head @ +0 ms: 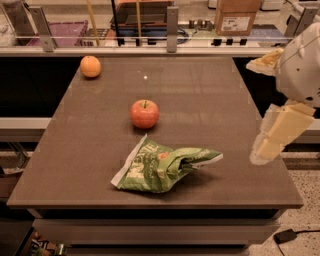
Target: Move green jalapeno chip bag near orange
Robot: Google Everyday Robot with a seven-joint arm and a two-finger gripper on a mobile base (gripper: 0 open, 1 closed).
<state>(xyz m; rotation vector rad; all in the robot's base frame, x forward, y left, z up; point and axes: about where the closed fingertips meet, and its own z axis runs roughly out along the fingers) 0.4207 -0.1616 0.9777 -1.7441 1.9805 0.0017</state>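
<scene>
1. Gripper (256,110): located at the right edge of the camera view, beside the right side of the table (210,95) and raised above the tabletop level. Its two cream-coloured fingers (280,131) stand wide apart, one high and one low, with nothing between them. The gripper touches no object and is well apart from all three items on the table.
2. Orange (90,66): sits at the far left corner of the table, close to the back edge. It is round, plain and dull-skinned. It stands alone, well apart from the other items.
3. Apple (144,114): sits near the middle of the table, nearer the camera and to the right of the orange. It is red-orange, with a short stem pointing up.
4. Green jalapeno chip bag (162,167): lies flat on the front part of the table, just in front of the apple but not touching it. It is crumpled, with white lettering and a white edge on its left side; its right end tapers toward the gripper side. It is far from the orange, with the apple lying between the two.
5. Cardboard box (237,15): stands on the shelf behind the table, toward the right.
</scene>
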